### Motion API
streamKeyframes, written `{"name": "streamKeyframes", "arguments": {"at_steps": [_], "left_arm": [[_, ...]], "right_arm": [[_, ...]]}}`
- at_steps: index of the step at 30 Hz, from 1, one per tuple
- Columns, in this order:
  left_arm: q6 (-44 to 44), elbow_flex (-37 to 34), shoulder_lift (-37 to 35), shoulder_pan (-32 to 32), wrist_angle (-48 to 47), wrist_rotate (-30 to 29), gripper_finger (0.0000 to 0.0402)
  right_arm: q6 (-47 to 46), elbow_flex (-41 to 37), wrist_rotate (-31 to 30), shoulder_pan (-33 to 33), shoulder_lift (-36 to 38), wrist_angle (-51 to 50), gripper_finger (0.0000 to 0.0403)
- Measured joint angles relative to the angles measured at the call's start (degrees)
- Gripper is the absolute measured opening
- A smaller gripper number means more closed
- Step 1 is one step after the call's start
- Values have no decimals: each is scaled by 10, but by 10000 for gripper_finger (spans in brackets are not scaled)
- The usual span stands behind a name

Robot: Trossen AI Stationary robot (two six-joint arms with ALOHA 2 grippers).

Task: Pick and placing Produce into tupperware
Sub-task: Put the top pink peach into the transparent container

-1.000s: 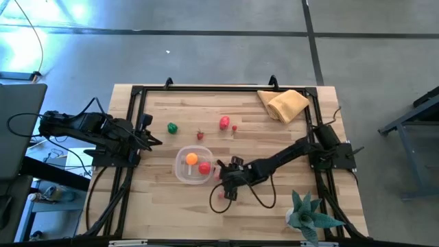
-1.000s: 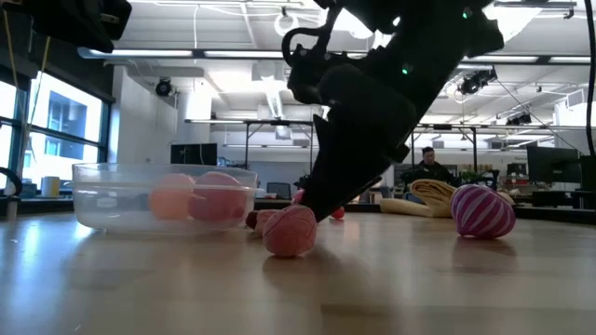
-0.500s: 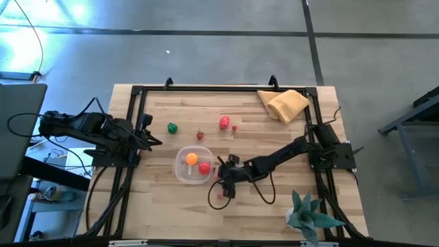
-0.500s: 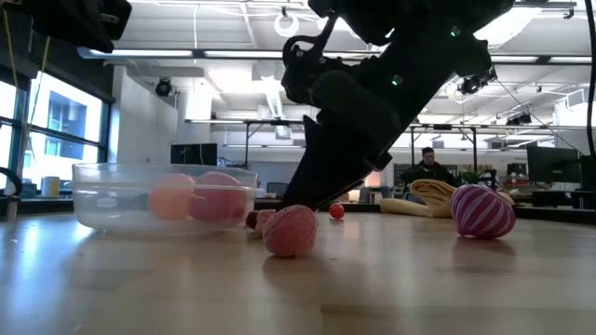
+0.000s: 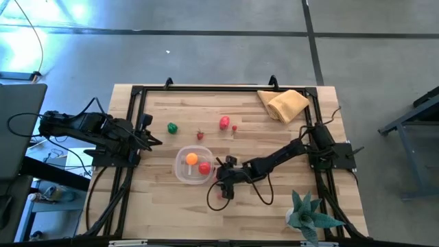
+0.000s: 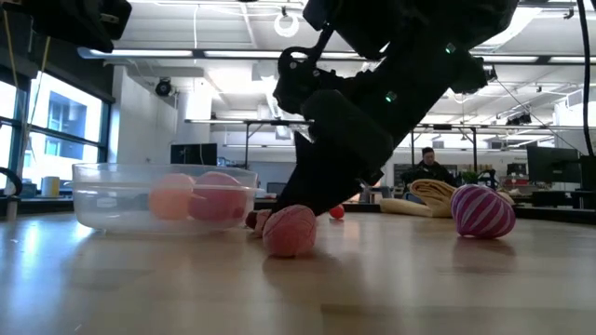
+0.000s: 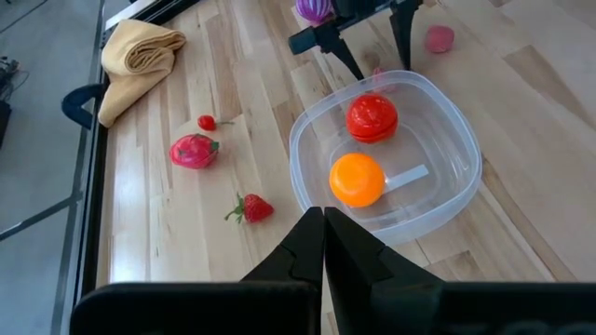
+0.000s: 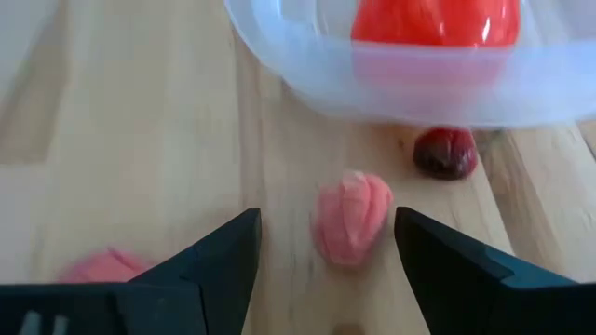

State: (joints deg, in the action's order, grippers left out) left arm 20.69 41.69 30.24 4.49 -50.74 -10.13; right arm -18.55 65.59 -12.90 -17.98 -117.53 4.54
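Overhead, a wooden table [image 5: 274,137] carries a clear round tupperware [image 5: 193,166] near its middle, with an orange fruit [image 5: 191,158] and a red fruit [image 5: 204,167] inside. The right gripper [image 5: 223,180] sits low, just beside the container's right edge, its jaws spread wide and holding nothing. In the right wrist view a small pink ridged piece [image 8: 351,219] lies on the wood between the two dark fingers [image 8: 219,256], with a dark red berry [image 8: 445,152] just beyond it near the container wall. Another pink piece [image 5: 221,195] lies close in front of the gripper. Farther back lie a green vegetable [image 5: 172,127], a strawberry [image 5: 200,135], a pink-red fruit [image 5: 224,123] and a tiny red berry [image 5: 234,127]. The left gripper [image 7: 323,228] waits at the table's left edge, jaws pressed together. A tan cloth [image 5: 285,104] lies at the far right corner, a teal plant [image 5: 309,214] at the near right
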Motion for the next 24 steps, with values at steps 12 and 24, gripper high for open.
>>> {"name": "streamKeyframes", "arguments": {"at_steps": [12, 24], "left_arm": [[0, 0, 0, 0, 0, 0, 3], [0, 0, 0, 0, 0, 0, 3]], "right_arm": [[7, 0, -5, 0, 0, 9, 195], [5, 0, -5, 0, 0, 9, 143]]}}
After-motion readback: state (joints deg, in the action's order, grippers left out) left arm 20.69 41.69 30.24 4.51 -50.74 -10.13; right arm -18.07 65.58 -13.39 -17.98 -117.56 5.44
